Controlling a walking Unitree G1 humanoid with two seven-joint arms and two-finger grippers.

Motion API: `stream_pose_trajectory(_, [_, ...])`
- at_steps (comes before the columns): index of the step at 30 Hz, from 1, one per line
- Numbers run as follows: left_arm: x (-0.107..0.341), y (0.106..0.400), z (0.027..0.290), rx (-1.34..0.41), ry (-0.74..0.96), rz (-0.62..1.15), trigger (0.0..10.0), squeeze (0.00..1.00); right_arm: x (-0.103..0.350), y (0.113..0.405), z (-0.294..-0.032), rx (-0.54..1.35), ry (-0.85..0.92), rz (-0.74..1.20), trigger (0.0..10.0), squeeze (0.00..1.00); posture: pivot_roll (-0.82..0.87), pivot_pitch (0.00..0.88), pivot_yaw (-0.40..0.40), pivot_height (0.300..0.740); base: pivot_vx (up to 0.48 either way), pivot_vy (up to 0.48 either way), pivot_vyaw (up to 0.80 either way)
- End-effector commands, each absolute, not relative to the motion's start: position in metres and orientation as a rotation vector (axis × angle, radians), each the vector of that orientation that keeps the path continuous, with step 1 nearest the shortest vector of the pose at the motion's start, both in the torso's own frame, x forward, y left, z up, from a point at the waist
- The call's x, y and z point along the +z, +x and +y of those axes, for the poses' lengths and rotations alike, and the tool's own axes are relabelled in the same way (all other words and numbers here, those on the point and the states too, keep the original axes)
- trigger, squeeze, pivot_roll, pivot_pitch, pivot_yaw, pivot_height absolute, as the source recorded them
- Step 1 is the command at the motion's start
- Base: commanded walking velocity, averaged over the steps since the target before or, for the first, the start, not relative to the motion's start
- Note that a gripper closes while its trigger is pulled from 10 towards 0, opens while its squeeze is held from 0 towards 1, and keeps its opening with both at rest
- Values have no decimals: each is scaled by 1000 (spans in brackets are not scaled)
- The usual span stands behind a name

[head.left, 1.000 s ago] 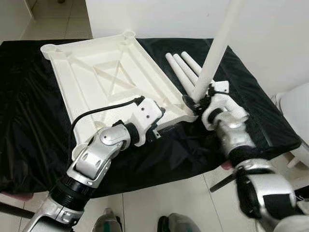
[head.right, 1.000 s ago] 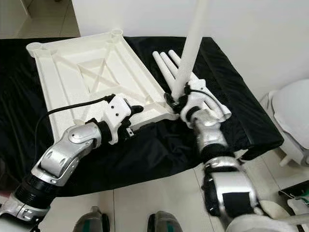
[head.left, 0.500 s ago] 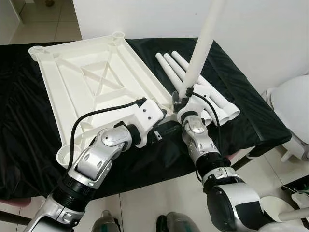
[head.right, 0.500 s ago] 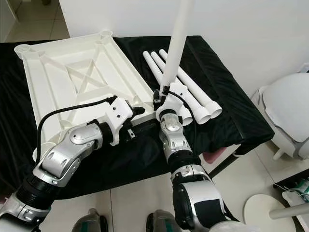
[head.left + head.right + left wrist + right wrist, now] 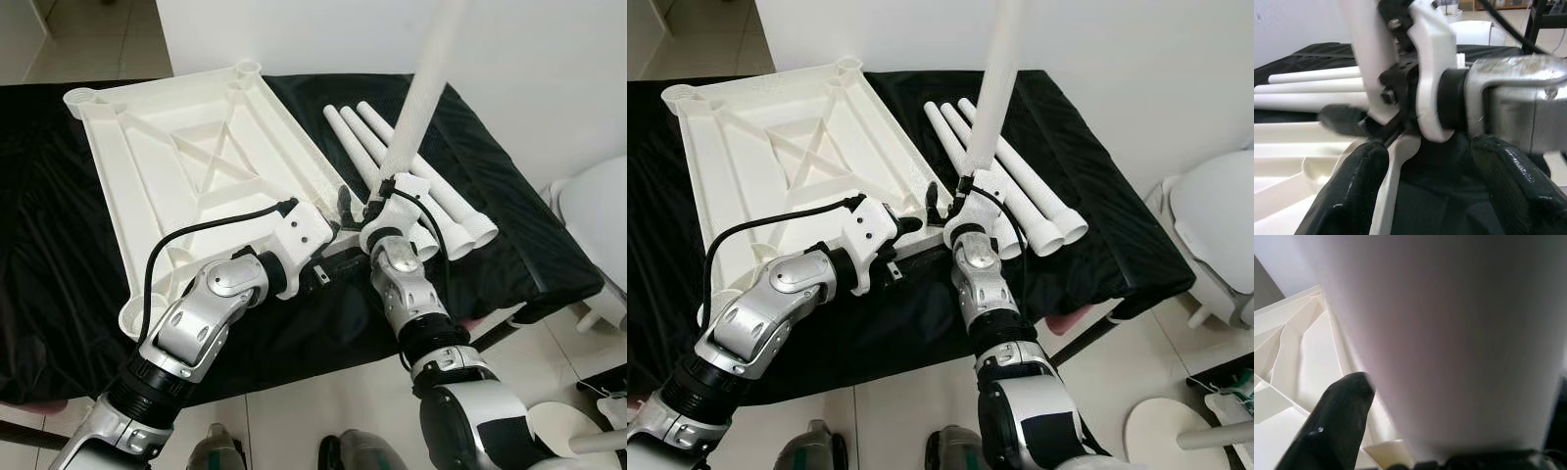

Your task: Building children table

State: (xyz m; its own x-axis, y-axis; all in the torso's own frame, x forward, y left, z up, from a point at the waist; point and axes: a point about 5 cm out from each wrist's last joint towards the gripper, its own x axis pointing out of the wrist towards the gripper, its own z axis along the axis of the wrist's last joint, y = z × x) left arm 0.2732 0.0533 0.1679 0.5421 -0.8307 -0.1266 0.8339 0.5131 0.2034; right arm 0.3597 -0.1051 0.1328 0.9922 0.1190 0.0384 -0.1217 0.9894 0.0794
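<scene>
Upright, a table leg (image 5: 423, 88) sits clamped in the right gripper (image 5: 377, 201); left gripper (image 5: 1435, 191) jaws wide beside tabletop (image 5: 186, 157).

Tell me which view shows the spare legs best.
Right eye view: all three spare legs lie side by side on the black cloth, full length. Left eye view matches. Left wrist view catches them partly; right wrist view is blocked by the held leg.

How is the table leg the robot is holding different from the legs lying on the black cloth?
The held leg stands nearly upright in the right tool, by the tabletop corner. The three other legs lie flat, side by side, untouched. All are white tubes.
</scene>
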Motion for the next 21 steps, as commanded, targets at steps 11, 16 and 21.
stream_pose_trajectory(11, [169, 272, 53, -1070, 260, 15, 10000, 0, 142, 359, -134, 508, -33, -60, 10000, 0, -41, 0, -29, 740, 0, 0, 0])
stream_pose_trajectory(16, [171, 273, 53, -1072, 260, 14, 10000, 0, 137, 361, -144, 599, -94, -21, 10000, 0, -42, 0, -22, 740, 0, 0, 0])
stream_pose_trajectory(21, [172, 274, 53, -1072, 261, 12, 10000, 0, 137, 364, -155, 599, -137, 4, 10000, 0, -37, 0, -16, 740, 0, 0, 0])
